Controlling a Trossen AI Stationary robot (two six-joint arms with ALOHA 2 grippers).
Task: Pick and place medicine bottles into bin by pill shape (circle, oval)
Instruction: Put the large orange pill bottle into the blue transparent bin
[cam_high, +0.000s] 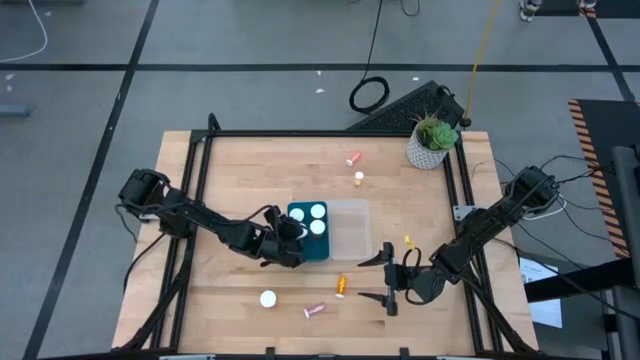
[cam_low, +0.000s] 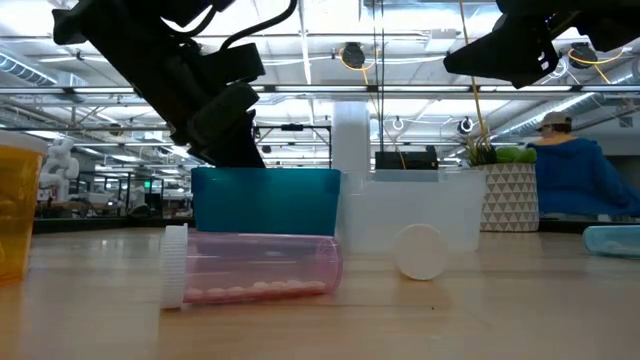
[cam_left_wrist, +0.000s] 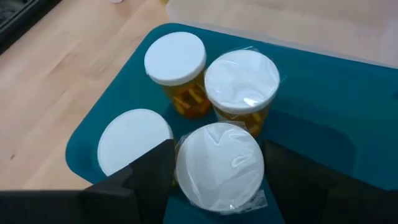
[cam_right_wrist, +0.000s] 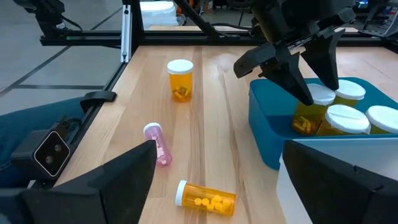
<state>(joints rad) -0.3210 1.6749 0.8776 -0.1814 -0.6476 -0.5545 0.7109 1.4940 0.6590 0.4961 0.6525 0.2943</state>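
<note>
4 white-capped medicine bottles stand upright in the teal bin (cam_left_wrist: 93, 134), packed close together. The left gripper (cam_left_wrist: 217, 171) reaches into that bin, and its fingers (cam_left_wrist: 146, 171) clasp the capped bottle (cam_left_wrist: 219, 167) nearest it; this cap and the one next to it (cam_left_wrist: 242, 81) carry a glossy, crinkled film, while the other 2 caps are plain and matte. Amber bodies with yellow pills show beneath the caps.

Touching the teal bin stands a clear plastic bin (cam_high: 350, 228), frosted and smooth-walled. The right gripper (cam_high: 388, 278) hovers over bare wood near the table's front edge, its fingers spread wide with nothing between them.

Loose bottles lie around: an amber bottle on its side (cam_right_wrist: 205, 199) with round yellow pills, a slim pink bottle on its side (cam_right_wrist: 157, 143), and an upright amber bottle (cam_right_wrist: 180, 79) with a ribbed white cap. 2 more small bottles (cam_high: 355, 168) sit farther back, near a potted plant (cam_high: 432, 140) in a patterned white pot at the table's back corner. The table (cam_high: 240, 170) is pale wood with a black metal frame.
</note>
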